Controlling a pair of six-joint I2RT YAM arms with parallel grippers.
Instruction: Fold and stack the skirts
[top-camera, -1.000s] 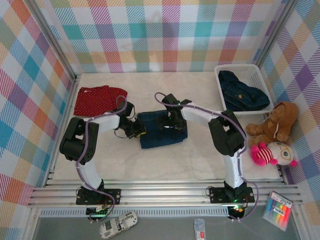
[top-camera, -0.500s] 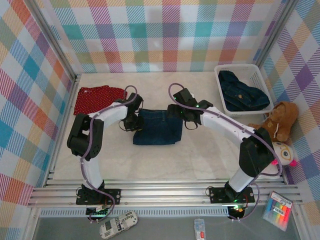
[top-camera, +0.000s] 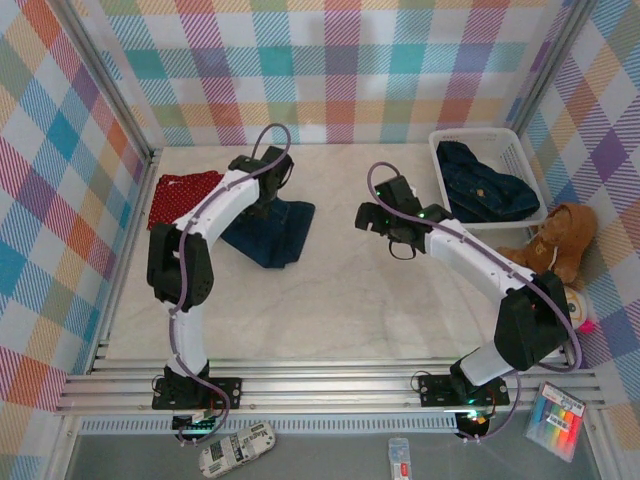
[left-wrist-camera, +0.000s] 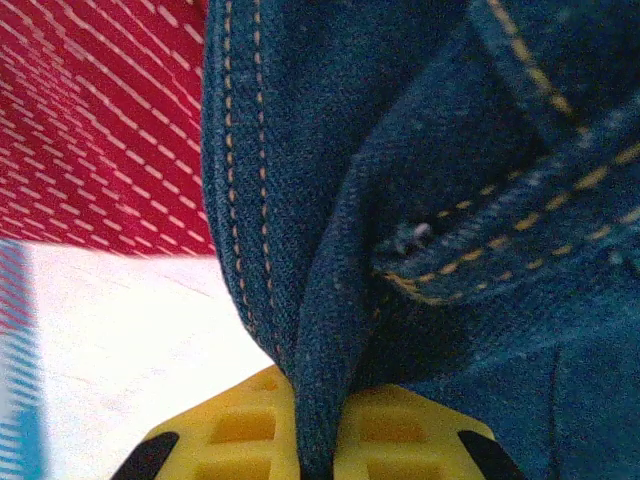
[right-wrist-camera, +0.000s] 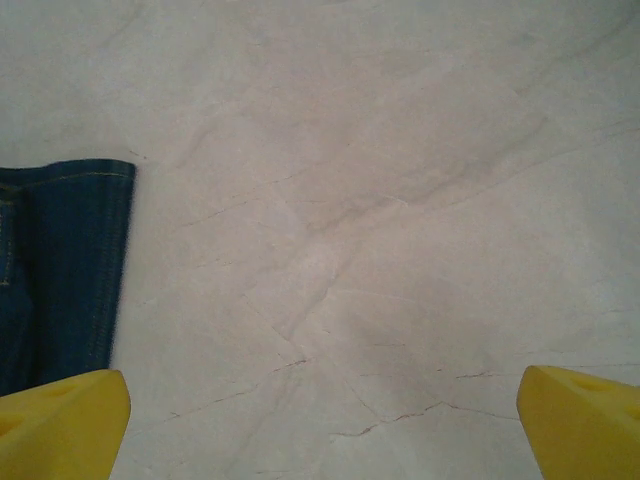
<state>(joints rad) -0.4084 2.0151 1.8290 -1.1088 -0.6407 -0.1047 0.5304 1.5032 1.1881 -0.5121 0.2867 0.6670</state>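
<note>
Left gripper (top-camera: 262, 200): clamped tight on a fold of the dark blue denim skirt (top-camera: 272, 232); the wrist view shows the cloth pinched between the yellow fingers (left-wrist-camera: 240, 428)
Denim skirt: partly lifted off the table (top-camera: 330, 300) by the left gripper, back left, just beside the red dotted skirt (top-camera: 182, 198)
Left arm: stretched far forward from its base, wrist over the skirt's far edge
Right gripper (top-camera: 383, 222): jaws spread wide, holding nothing, above bare table to the right of the denim
Right arm: extended forward and angled left
Second denim skirt (top-camera: 485, 180): bunched in the white basket (top-camera: 440, 140), back right
</note>
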